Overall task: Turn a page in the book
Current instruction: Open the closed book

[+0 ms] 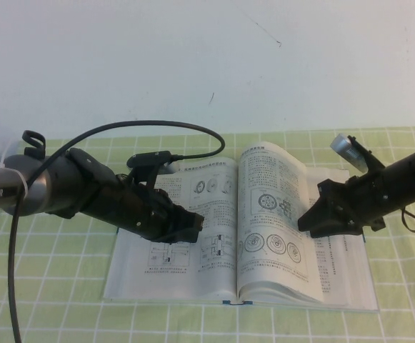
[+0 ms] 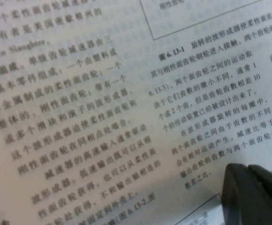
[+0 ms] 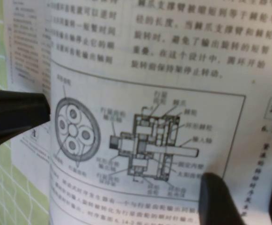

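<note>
The book (image 1: 186, 282) lies open on the cloth, spine running straight away from me. Its right-hand page (image 1: 275, 261) bulges up from the stack, showing text and round wheel diagrams. My right gripper (image 1: 304, 220) reaches in from the right and rests on that page's outer part. In the right wrist view its two fingers (image 3: 217, 201) stand apart on the printed face (image 3: 173, 61) beside a wheel and shaft drawing, so the gripper (image 3: 248, 187) is open with nothing clamped. My left gripper (image 1: 195, 226) sits on the left-hand leaf (image 2: 103, 117), and its dark fingers are together in the left wrist view (image 2: 255, 192).
A green checked cloth (image 1: 50, 286) covers the table and a white wall (image 1: 193, 57) rises behind it. The left arm's black cable (image 1: 157, 125) loops above the book's far edge. One of my black gripper fingers stands beside the page's edge.
</note>
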